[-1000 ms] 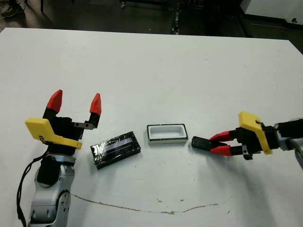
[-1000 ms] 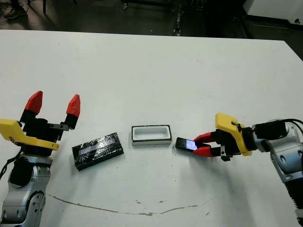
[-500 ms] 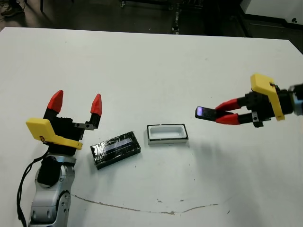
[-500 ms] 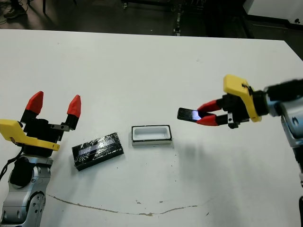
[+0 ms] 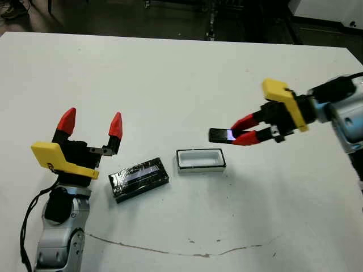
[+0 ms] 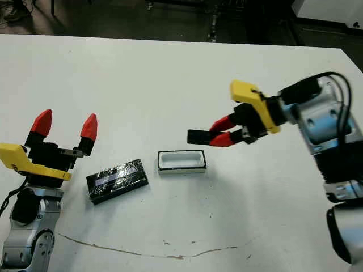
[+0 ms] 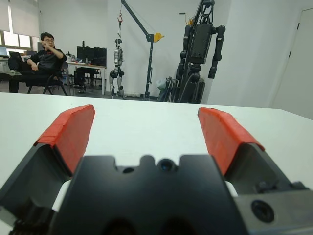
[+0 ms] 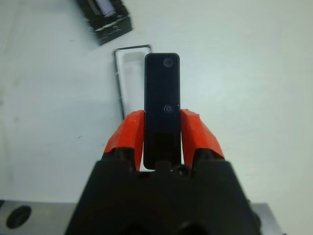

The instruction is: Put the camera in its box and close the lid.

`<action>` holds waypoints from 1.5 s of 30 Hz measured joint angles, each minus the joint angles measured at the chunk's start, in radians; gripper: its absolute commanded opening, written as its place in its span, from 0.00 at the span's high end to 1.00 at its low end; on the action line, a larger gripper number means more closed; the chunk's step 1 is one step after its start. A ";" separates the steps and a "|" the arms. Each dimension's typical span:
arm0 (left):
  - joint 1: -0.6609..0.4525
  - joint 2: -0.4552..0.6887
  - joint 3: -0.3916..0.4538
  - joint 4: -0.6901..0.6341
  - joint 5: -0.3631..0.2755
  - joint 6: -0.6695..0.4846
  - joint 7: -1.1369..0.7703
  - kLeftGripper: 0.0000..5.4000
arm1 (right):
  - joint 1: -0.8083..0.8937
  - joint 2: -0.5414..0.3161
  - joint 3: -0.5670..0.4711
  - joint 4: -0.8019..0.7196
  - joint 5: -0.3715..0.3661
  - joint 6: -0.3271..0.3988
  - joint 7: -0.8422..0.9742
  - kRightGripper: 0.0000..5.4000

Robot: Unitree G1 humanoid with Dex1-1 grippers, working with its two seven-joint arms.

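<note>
Camera [image 5: 220, 135] now aloft, nearer box [image 5: 200, 160].

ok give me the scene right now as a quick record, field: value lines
camera: held above the table, clear of the surface
right gripper: shut on the camera's end
box: open, white inside, empty, on the table
camera vs box: above it and slightly toward the robot's right, not inside
lid: flat on the table, on the box's left, apart from it
left gripper: open, holding nothing, raised near the lid
task state: camera not yet in box, lid off
</note>
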 measured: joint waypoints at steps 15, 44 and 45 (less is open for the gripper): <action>0.000 -0.001 -0.003 0.000 0.002 -0.002 0.000 0.00 | -0.038 0.060 0.079 0.025 -0.031 0.065 -0.035 0.69; 0.001 -0.010 -0.013 0.000 0.008 -0.010 0.004 0.00 | -0.092 0.134 0.203 0.105 -0.132 -0.027 0.071 0.69; 0.001 -0.010 -0.013 0.000 0.008 -0.011 0.004 0.00 | -0.092 0.136 0.204 0.098 -0.137 -0.023 0.071 0.69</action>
